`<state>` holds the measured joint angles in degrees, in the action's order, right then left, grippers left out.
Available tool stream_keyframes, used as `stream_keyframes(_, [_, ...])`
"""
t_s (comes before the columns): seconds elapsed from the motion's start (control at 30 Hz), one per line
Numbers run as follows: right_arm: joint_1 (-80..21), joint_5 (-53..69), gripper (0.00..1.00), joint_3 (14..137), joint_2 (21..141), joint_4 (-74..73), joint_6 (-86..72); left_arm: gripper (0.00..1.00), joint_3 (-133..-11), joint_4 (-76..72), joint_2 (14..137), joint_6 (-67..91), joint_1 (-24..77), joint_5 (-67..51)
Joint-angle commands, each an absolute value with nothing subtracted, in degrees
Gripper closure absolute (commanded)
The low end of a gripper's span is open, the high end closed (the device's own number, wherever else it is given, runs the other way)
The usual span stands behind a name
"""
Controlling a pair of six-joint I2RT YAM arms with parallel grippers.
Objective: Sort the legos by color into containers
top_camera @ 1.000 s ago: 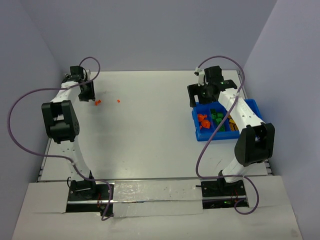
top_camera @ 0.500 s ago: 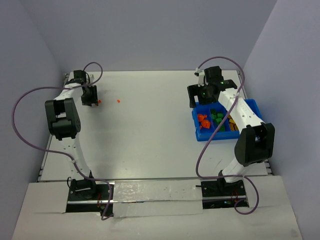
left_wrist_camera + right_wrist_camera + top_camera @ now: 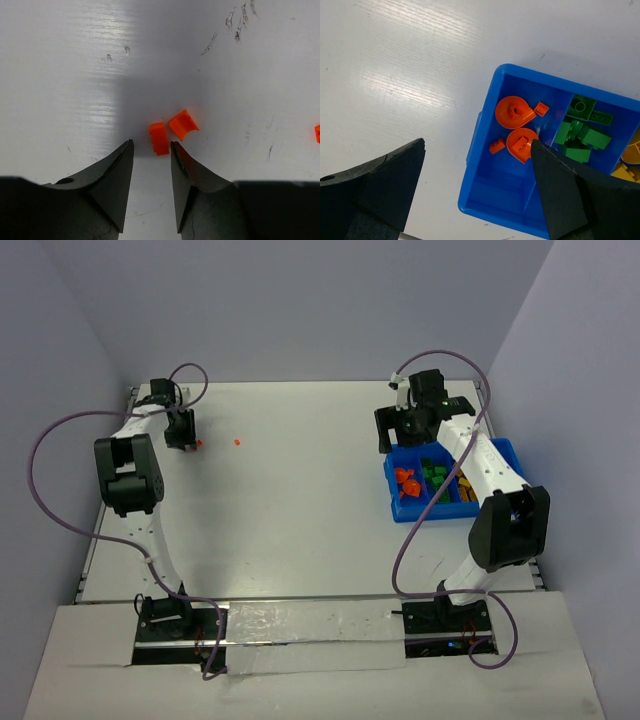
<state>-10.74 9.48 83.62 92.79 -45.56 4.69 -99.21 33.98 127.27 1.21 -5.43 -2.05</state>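
Two small orange legos (image 3: 159, 138) (image 3: 183, 124) lie side by side on the white table, just past the tips of my left gripper (image 3: 152, 145). Its jaws stand partly open, and the nearer brick's end reaches in beside the right fingertip (image 3: 175, 147) without being gripped. A third orange lego (image 3: 317, 134) sits at the right edge of this view. From above, the left gripper (image 3: 181, 432) is at the far left, with the orange legos (image 3: 199, 444) beside it and another (image 3: 237, 441) farther right. My right gripper (image 3: 477, 144) hangs wide open and empty over the blue bin's left wall (image 3: 481, 150).
The blue bin (image 3: 425, 512) sits at the right, divided into containers. Its compartments hold orange pieces (image 3: 514, 112), green bricks (image 3: 580, 132) and yellow ones (image 3: 630, 160). The table's left edge lies close to the left arm (image 3: 128, 475), and purple cables loop beside both arms.
The left arm has pulled in and its gripper has shifted slightly right, closer to the orange legos. The right arm has not moved.
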Motion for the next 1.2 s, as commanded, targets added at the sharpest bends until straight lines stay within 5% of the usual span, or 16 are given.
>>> stream_keyframes(0.0, [-10.99,9.85,0.07,86.75,92.82,-46.32,4.22,0.59,-101.86,33.83,128.59,0.62,-4.56,-0.26])
stream_keyframes(0.33, [-10.99,10.19,0.07,87.53,93.08,-46.92,4.22,0.71,-101.78,33.57,129.46,-1.49,-3.43,3.07])
stream_keyframes(0.63, [-13.99,10.38,0.08,87.49,90.68,-45.85,5.82,0.96,-101.28,36.67,124.25,-0.75,-2.99,-0.02])
stream_keyframes(0.8, [-16.35,12.21,0.08,87.64,88.62,-45.17,7.03,1.00,-98.44,40.56,113.76,-3.58,-3.08,-15.61])
stream_keyframes(0.93, [-17.91,19.93,0.10,87.71,86.50,-44.16,4.10,1.00,-86.56,38.36,98.00,-8.77,-2.10,-42.47])
stream_keyframes(1.17, [-19.77,36.76,0.11,77.61,78.50,-31.32,-8.95,1.00,-64.19,18.35,73.53,-10.36,11.62,-41.27])
